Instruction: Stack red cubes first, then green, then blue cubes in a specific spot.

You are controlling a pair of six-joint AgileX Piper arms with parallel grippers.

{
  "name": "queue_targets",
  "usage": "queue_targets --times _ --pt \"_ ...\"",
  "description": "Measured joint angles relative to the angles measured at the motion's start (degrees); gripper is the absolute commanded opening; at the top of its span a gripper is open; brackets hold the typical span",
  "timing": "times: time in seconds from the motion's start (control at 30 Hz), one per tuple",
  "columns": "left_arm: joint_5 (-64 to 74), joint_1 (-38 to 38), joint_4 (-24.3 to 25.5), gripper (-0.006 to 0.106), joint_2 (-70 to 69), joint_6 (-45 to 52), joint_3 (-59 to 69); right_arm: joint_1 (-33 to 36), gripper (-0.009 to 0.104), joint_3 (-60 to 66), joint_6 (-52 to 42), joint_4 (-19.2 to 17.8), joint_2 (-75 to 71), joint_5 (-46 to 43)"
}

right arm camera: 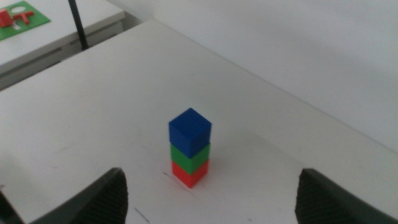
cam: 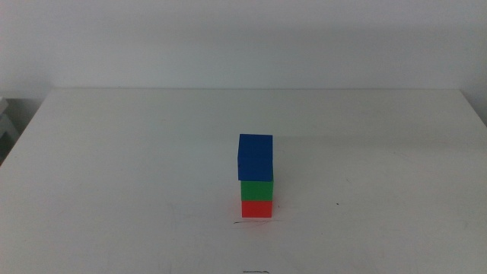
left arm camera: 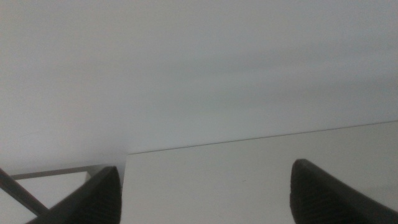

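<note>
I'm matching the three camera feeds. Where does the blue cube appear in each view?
Middle view: blue cube just right of centre, topping the stack.
Left wrist view: not in it.
Right wrist view: blue cube near centre, topping the stack.
Shared landmark: the green cube directly beneath it.

Soft, even, bright light washes the white desk point(cam: 114, 167) almost flat, with little glare. The cube stack throws only a faint shadow. The middle view is fairly sharp. Both wrist views are softer, and the dark pincer tips at their edges are blurred, out of focus.
</note>
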Motion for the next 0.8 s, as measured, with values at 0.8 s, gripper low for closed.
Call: queue_targets --times 0.8 --pt "-24.1 0.0 3.6 0.092 -33.6 0.0 51.0 -19.2 0.076 22.7 0.0 -14.1 -14.4 -22.8"
